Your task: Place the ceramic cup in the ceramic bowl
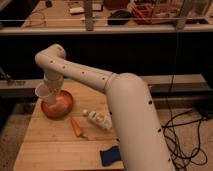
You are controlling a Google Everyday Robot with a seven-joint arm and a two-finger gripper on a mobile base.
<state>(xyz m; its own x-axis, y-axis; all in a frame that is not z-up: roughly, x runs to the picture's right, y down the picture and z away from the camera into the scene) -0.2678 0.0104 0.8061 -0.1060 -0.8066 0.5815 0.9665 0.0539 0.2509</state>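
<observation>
The ceramic cup (pixel 43 93) is small, white and tilted, with its mouth facing left. It hangs over the left rim of the ceramic bowl (pixel 60 106), a shallow orange-brown bowl at the far left of the wooden table (pixel 50 145). My gripper (pixel 50 89) is at the end of the white arm, right against the cup. It holds the cup just above the bowl. The fingers are mostly hidden behind the cup and the wrist.
An orange carrot (pixel 76 127) lies in front of the bowl. A white tube-like bottle (pixel 98 120) lies on its side to the right of the carrot. A blue cloth (pixel 110 155) sits near the table's front edge. My arm's large white link (pixel 132 120) covers the table's right side.
</observation>
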